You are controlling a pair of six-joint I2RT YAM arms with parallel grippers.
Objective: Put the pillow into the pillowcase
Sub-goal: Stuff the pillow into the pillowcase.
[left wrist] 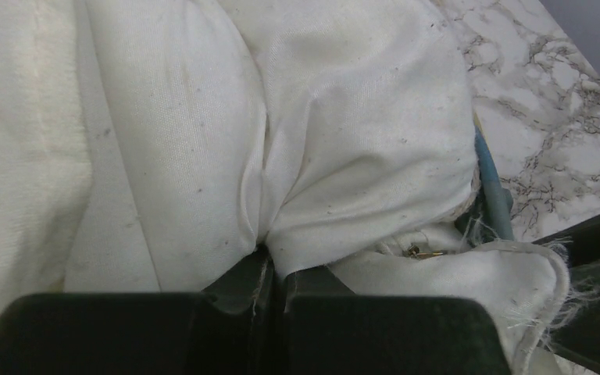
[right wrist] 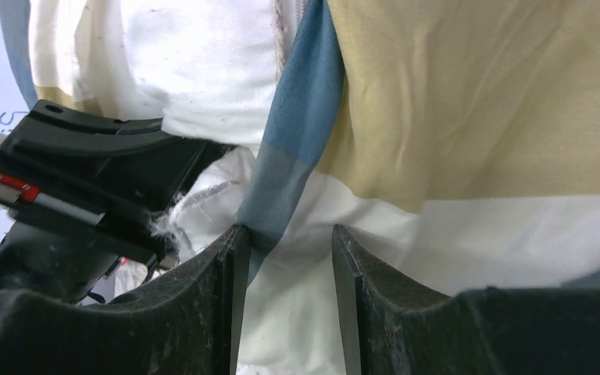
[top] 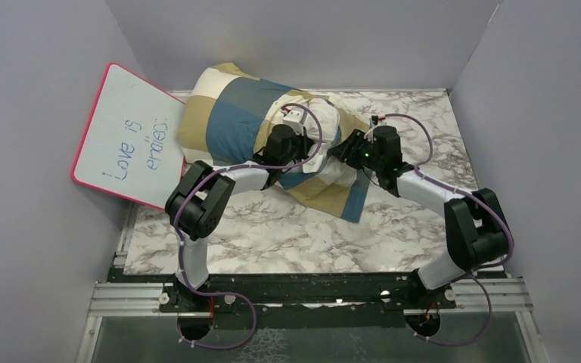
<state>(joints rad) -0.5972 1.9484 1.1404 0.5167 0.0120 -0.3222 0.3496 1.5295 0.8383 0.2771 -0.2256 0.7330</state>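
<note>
The blue, tan and cream checked pillowcase (top: 231, 113) lies at the back of the table, covering most of the white pillow (top: 325, 125), whose right end sticks out. My left gripper (top: 302, 151) is at that exposed end. In the left wrist view the left gripper (left wrist: 273, 262) is shut on a pinched fold of the pillow (left wrist: 344, 117), beside a blue pillowcase edge (left wrist: 492, 183). My right gripper (top: 346, 151) faces it from the right. Seen from the right wrist, the right gripper (right wrist: 285, 234) stands open, with loose pillowcase (right wrist: 476, 117) cloth between its fingers and the pillow (right wrist: 203, 70) behind.
A pink-rimmed whiteboard (top: 128, 136) with blue writing leans against the left wall. Grey walls enclose the marble table (top: 272, 234) on three sides. A metal rail (top: 310, 299) carrying both arm bases runs along the near edge.
</note>
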